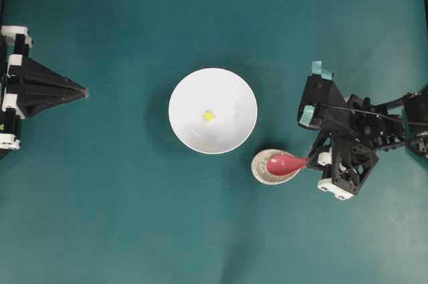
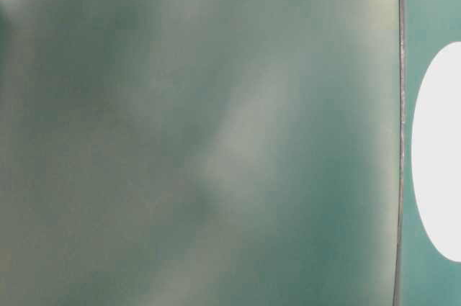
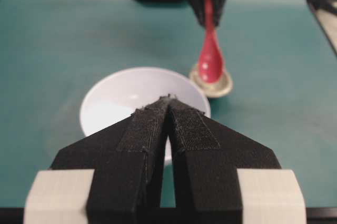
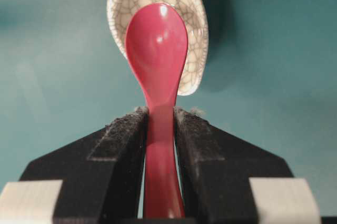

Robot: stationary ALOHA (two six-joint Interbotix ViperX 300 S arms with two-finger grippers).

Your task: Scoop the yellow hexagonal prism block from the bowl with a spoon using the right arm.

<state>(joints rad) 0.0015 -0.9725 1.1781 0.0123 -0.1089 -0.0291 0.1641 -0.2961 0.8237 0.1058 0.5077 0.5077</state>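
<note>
Two black arms sit at opposite sides of the green desk [image 1: 120,217]. The right hand [image 4: 159,124] is clenched on the handle of the pink-red spoon [image 4: 157,50], its padded fingers [image 4: 121,139] pressing the handle from both sides. The spoon's scoop lies over the small crackle-glazed spoon rest [image 4: 192,29]; whether it touches the rest or is just above it cannot be told. Seen from overhead, the rest sits just beside the lower right edge of the white bowl [image 1: 194,87], which stands near the middle of the desk. The tiny yellow block [image 1: 208,115] lies inside the bowl, near its centre, well apart from the spoon. The left hand [image 3: 168,100] is closed with nothing between its fingers, pointing toward the bowl from the far left side, well apart from it.
</note>
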